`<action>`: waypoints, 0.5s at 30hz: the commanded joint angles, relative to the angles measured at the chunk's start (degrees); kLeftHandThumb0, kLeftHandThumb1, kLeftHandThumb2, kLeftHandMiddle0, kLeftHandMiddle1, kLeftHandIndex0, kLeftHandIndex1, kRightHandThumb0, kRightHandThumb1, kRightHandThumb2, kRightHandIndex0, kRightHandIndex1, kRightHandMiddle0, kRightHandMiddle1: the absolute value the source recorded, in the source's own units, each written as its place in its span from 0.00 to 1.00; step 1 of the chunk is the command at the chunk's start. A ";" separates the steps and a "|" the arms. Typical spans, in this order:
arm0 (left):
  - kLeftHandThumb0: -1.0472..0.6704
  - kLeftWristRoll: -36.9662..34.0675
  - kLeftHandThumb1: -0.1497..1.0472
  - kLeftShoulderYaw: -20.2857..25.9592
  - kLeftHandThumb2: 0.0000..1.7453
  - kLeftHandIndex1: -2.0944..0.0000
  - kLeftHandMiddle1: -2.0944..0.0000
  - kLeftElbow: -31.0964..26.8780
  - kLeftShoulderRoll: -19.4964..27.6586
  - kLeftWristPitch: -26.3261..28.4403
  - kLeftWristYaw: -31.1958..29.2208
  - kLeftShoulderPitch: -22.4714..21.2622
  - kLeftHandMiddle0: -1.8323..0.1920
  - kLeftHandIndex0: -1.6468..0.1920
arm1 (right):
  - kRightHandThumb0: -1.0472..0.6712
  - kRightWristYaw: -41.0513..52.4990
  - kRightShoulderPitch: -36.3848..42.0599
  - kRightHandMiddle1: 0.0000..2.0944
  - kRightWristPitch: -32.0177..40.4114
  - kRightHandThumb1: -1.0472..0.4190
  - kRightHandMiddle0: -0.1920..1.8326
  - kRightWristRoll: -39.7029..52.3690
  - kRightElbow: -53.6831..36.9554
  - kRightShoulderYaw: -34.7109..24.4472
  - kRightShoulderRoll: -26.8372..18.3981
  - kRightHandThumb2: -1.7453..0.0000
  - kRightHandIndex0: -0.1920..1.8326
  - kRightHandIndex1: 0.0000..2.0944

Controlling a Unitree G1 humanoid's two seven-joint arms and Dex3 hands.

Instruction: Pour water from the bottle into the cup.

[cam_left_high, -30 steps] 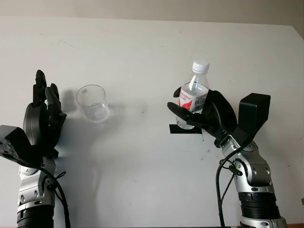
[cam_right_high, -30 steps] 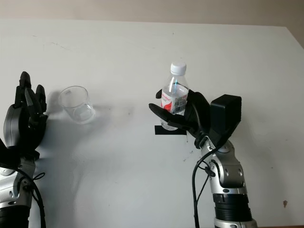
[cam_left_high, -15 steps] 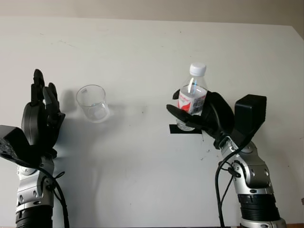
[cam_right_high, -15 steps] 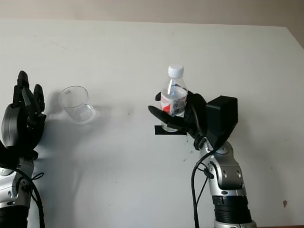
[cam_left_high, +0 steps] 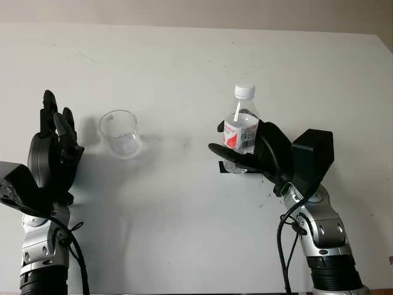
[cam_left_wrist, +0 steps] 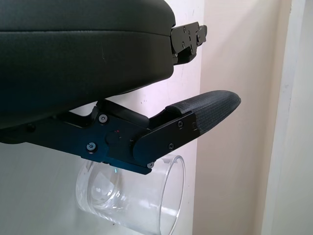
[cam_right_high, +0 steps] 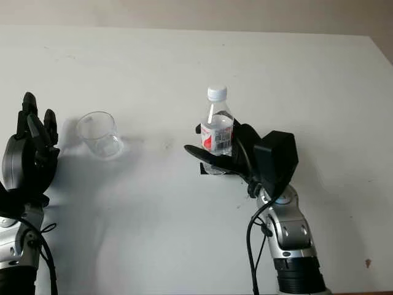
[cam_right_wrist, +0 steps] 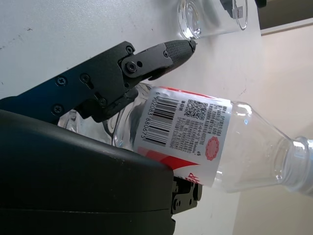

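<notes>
On the white bench [cam_left_high: 184, 233], things sit well apart, left and right. Right hand [cam_left_high: 255, 157], black, three-fingered, is wrapped around the lower body of the clear plastic water bottle with white cap and red-and-white label [cam_left_high: 240, 135]; bottle upright, near bench centre-right, its base showing below the fingers, but can't tell if it's touching the bench or lifted. Right wrist view shows barcode side of label, one finger across the bottle body; cap end cut off at the frame edge. Left hand [cam_left_high: 52, 153], black, is open, holding nothing, raised at the left, near but not touching the clear empty plastic cup [cam_left_high: 120, 134], which stands upright on the bench. Left wrist view: cup partly hidden behind a finger. Black tape patch [cam_left_high: 225, 167] on the bench under the bottle, mostly covered by the right hand.
</notes>
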 commanded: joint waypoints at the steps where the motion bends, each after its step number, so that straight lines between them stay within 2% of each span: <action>1: 0.23 -0.32 1.00 0.68 0.49 0.98 0.97 0.00 0.91 -0.71 -0.47 0.39 0.96 1.00 | 0.27 0.02 1.03 1.00 -0.55 0.00 0.09 0.25 0.49 -0.15 0.30 0.87 0.12 1.00; 9: 0.23 -0.63 1.00 0.58 0.49 0.98 0.97 -0.66 1.14 0.03 -0.23 0.38 0.96 1.00 | 0.24 -1.34 1.87 1.00 -4.05 0.00 0.10 -0.14 1.86 -0.35 1.51 0.92 0.11 1.00; 12: 0.23 -0.68 1.00 0.53 0.49 0.98 0.98 -0.64 1.27 0.13 -0.28 0.36 0.96 1.00 | 0.22 -1.18 2.59 1.00 -9.42 0.00 0.10 -0.97 3.71 -0.24 1.54 0.93 0.12 1.00; 15: 0.23 -0.82 1.00 0.58 0.49 0.99 0.98 -0.31 1.26 0.12 -0.28 0.17 0.96 1.00 | 0.22 0.67 3.13 1.00 -16.40 0.00 0.09 -0.14 6.84 -0.55 1.74 0.95 0.04 1.00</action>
